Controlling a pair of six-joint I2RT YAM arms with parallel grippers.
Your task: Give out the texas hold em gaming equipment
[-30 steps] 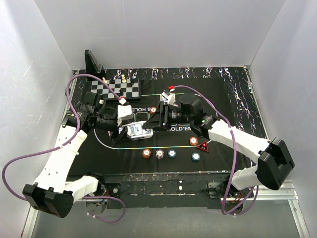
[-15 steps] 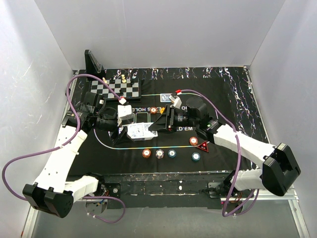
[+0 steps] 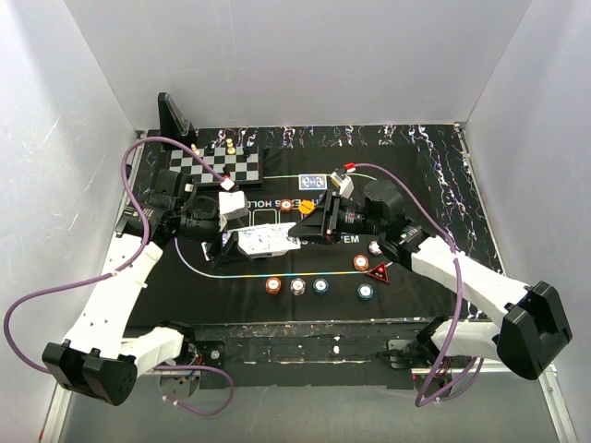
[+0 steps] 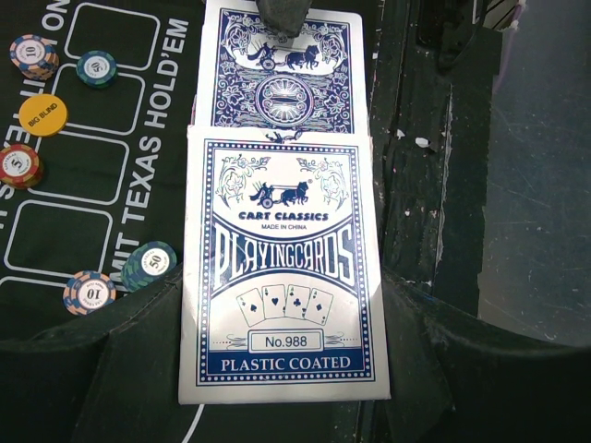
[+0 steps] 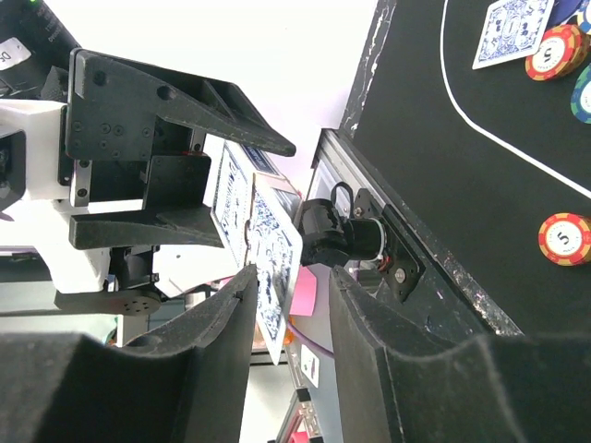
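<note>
Drawing one playing card (image 4: 282,83) from the card box (image 4: 282,277), held above the bench (image 3: 434,185) clamped in the left gripper (image 4: 282,318); the right gripper (image 5: 294,277), jaws apart astride the card's free end, should close squarely before pulling straight out.

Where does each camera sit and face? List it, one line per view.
Top external: above and behind, looking down on the poker mat; shows left arm, right arm.
Left wrist: looks along its own fingers at the card box they clamp.
Right wrist: looks between its own fingers at the left gripper.
Both wrist views share the playing card jutting from the box.
</note>
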